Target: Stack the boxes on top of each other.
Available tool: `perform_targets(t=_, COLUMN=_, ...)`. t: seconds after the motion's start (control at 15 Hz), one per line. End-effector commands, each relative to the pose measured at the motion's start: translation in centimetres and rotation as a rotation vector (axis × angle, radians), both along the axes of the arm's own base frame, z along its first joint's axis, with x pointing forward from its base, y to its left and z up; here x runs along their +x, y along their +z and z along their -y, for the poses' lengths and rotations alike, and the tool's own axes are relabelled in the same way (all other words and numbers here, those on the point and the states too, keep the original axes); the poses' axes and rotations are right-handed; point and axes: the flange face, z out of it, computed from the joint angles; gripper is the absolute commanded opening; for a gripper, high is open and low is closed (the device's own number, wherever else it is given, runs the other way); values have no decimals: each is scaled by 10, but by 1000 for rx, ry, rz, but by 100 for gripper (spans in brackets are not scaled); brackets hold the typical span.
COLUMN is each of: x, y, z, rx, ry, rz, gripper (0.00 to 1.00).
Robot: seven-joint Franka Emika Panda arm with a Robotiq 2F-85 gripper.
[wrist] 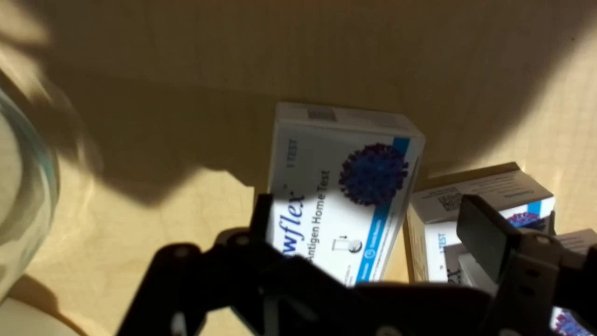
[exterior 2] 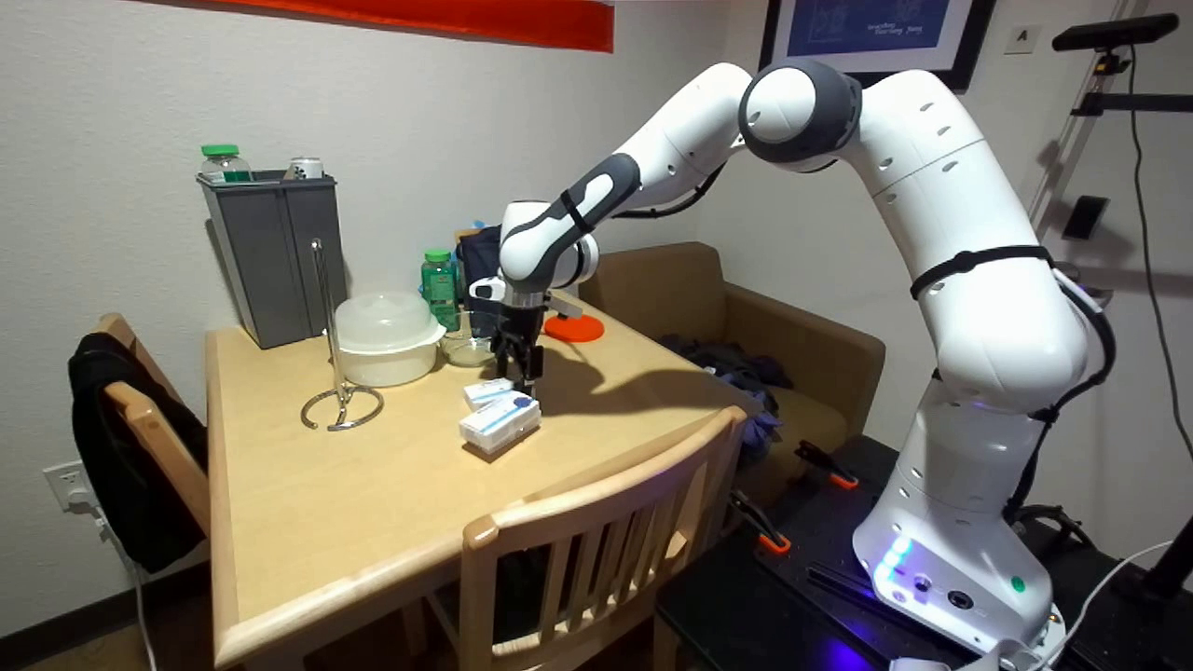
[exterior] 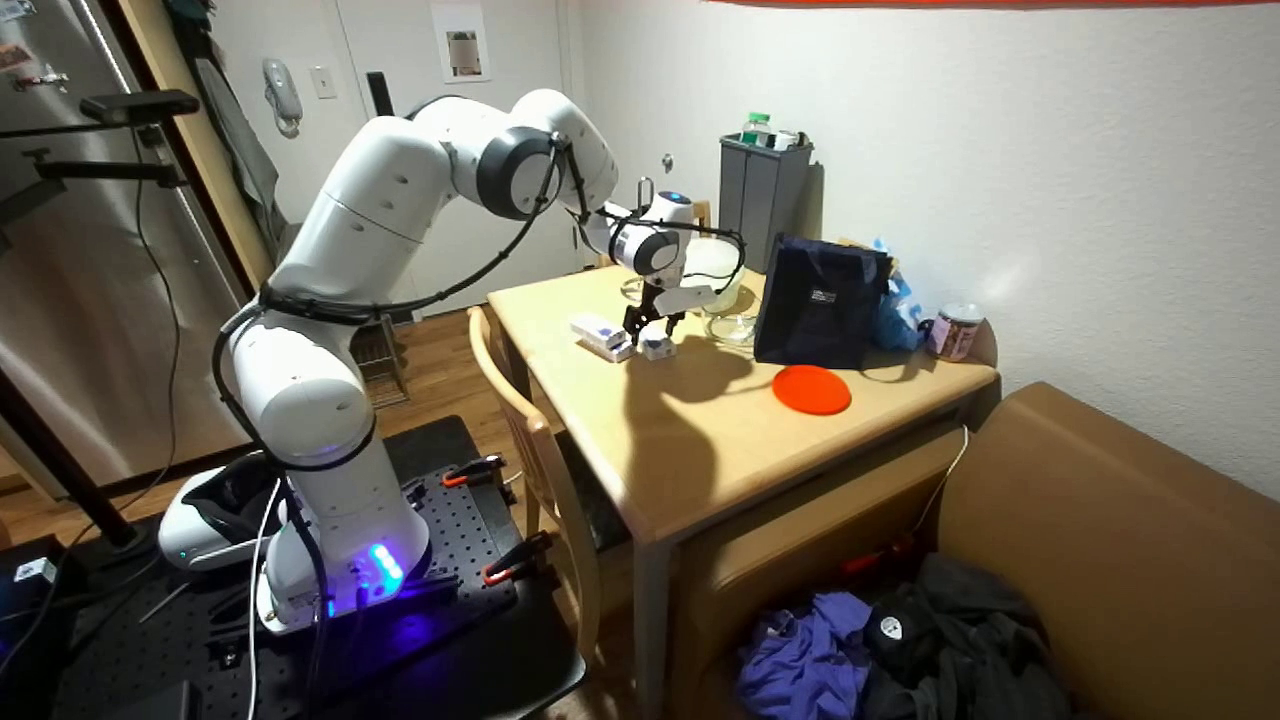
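A single white box (wrist: 345, 186) with blue print and a dark virus picture lies flat on the table, under my gripper (wrist: 373, 221) in the wrist view. The fingers are spread wide: the left fingertip shows by the box's left edge, the right one above the neighbouring boxes. Beside it, a lower box (wrist: 485, 191) carries another box (exterior: 597, 328), set slightly askew; the finger hides part of both. In an exterior view the single box (exterior: 658, 345) sits right below the gripper (exterior: 653, 328). Nothing appears to be gripped.
A glass bowl (exterior: 732, 328) stands close by the gripper, with a lidded white container (exterior 2: 387, 359) and a metal stand (exterior 2: 340, 410) beyond. Farther along are the red disc (exterior: 811, 390) and the black bag (exterior: 822, 310). A wooden chair (exterior 2: 596, 531) borders the table.
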Motion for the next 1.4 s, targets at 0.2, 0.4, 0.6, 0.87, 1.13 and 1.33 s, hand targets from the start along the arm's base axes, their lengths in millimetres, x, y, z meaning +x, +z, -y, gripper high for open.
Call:
perform_targets(t=0.2, x=1, y=-3, z=0, rx=-36, ry=-42, rz=30, gripper=100)
perform_targets(t=0.4, x=2, y=0, z=-2, rx=-41, ry=-37, rz=35, gripper=100)
perform_targets(t=0.6, x=3, y=3, z=-4, rx=-41, ry=-33, rz=41, gripper=100)
perform_targets(t=0.87, x=6, y=4, z=-6, rx=-43, ry=-29, rz=37, gripper=100)
perform_targets(t=1.13, x=7, y=10, z=-8, rx=-41, ry=-24, rz=50, gripper=100)
perform_targets(t=1.33, x=11, y=9, z=-7, rx=-41, ry=-21, rz=44, gripper=100)
